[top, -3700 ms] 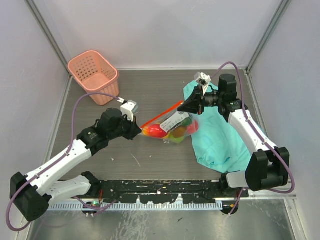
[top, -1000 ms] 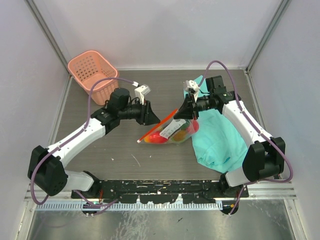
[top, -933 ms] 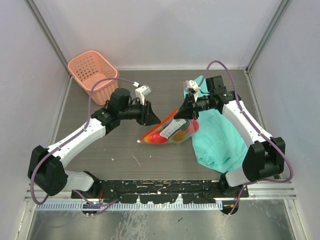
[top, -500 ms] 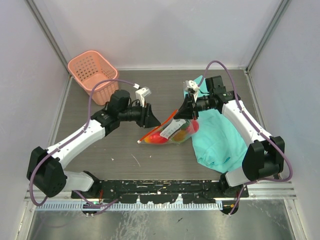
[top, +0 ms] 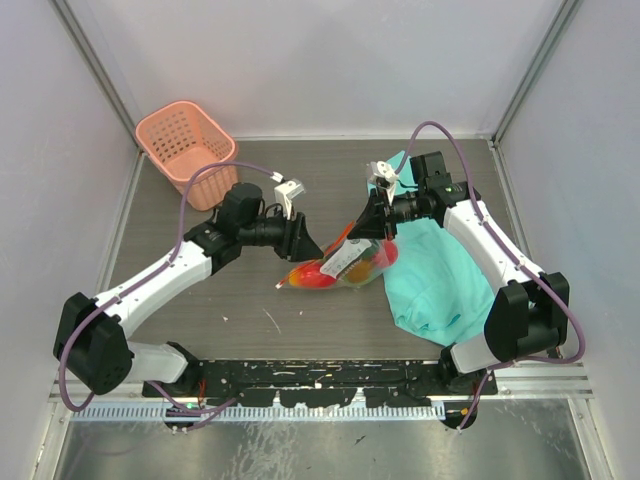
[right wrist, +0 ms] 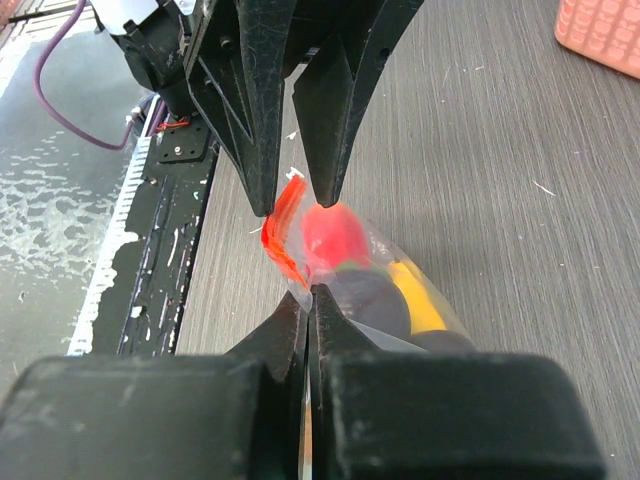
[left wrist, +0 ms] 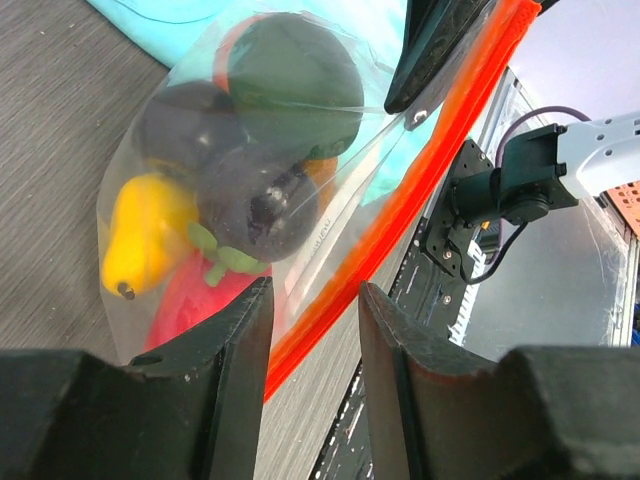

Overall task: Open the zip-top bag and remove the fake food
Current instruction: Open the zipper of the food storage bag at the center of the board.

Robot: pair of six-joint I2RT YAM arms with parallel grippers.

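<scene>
The clear zip-top bag [top: 345, 268] hangs by its top over the table, fake food [top: 318, 274] bunched inside. In the left wrist view I see a yellow piece [left wrist: 150, 235], dark pieces [left wrist: 262, 205], a green one [left wrist: 292, 75] and a red one [left wrist: 195, 300]. My right gripper [top: 357, 233] is shut on the bag's plastic just below the red-orange zip strip [right wrist: 281, 238]. My left gripper [top: 311, 246] is open, and the zip strip [left wrist: 345, 290] runs through the gap between its fingers [left wrist: 232, 385]. The white slider is at the left end of the zip strip.
A pink basket [top: 187, 152] stands at the back left. A teal cloth [top: 440, 275] lies under the right arm, right of the bag. Dark wood-grain table [top: 250, 320] shows in front of the bag, with the black base rail along the near edge.
The left gripper has shifted right and slightly up toward the bag, and its jaws have widened around the zip strip. The right gripper and the bag top have moved slightly down.
</scene>
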